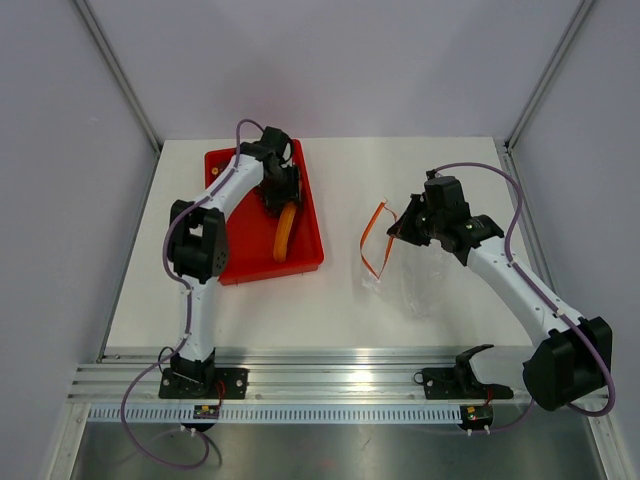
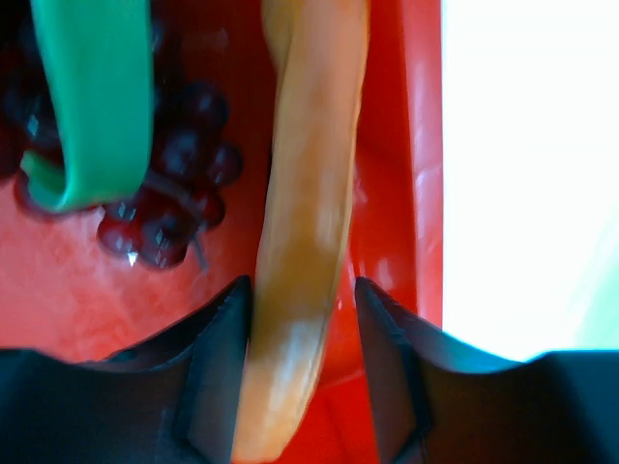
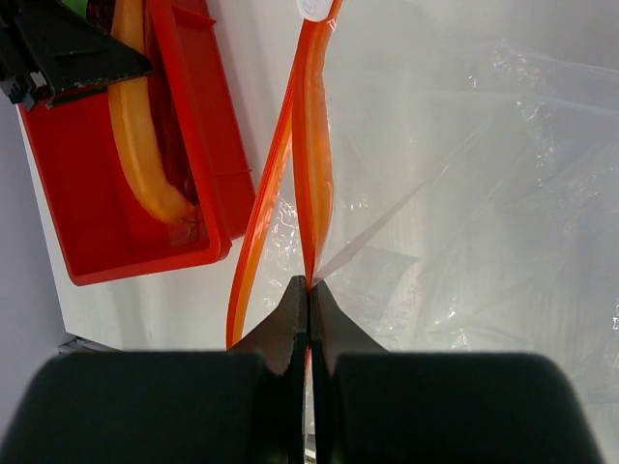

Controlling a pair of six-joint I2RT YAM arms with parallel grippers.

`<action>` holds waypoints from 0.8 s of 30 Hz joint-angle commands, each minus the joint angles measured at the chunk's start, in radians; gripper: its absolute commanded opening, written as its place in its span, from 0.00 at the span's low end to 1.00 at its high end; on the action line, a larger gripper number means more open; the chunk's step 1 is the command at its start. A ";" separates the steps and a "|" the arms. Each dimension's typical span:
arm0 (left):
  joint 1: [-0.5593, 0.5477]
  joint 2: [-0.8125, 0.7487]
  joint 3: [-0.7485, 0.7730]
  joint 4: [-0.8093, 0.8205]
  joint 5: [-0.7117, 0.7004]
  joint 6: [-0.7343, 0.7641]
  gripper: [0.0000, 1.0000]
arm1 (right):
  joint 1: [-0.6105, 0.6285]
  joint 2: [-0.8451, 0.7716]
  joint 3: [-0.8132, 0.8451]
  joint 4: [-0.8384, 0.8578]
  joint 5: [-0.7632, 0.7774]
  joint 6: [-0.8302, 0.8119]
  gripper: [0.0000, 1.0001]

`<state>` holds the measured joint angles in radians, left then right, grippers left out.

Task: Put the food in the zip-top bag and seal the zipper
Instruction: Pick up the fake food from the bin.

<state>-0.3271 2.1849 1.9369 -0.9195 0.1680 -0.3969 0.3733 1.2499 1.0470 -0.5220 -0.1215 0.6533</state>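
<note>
The food lies in a red bin (image 1: 245,245): a long orange-yellow piece (image 2: 305,174), a cluster of dark red lumps (image 2: 169,208) and a green piece (image 2: 92,97). My left gripper (image 2: 302,290) is open, low in the bin, with its jaws on either side of the orange-yellow piece's end; a gap shows on the right side. It shows over the bin in the top view (image 1: 283,195). My right gripper (image 3: 309,285) is shut on the orange zipper (image 3: 311,145) of the clear zip-top bag (image 3: 464,193), holding the mouth edge up. The bag (image 1: 420,285) lies right of the bin.
The red bin (image 3: 87,232) stands at the table's left back, its right wall (image 2: 426,145) close beside my left gripper. White table surface (image 1: 300,310) lies between bin and bag. Grey walls enclose the table on three sides.
</note>
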 commanded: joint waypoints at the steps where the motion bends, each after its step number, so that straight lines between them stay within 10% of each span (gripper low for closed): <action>1: -0.020 0.048 0.094 -0.018 -0.057 -0.006 0.44 | 0.006 -0.032 0.022 -0.010 0.002 -0.006 0.00; 8: -0.026 0.009 0.128 -0.036 -0.090 0.007 0.00 | 0.006 -0.035 0.022 -0.018 -0.006 -0.015 0.00; 17: -0.024 -0.445 -0.071 0.158 -0.201 0.032 0.00 | 0.010 -0.004 0.056 -0.004 -0.043 -0.014 0.00; 24: -0.020 -0.770 -0.337 0.516 -0.024 -0.025 0.00 | 0.016 0.036 0.053 0.098 -0.066 0.049 0.00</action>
<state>-0.3481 1.4876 1.7061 -0.6155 0.0597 -0.3889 0.3748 1.2713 1.0664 -0.4980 -0.1650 0.6678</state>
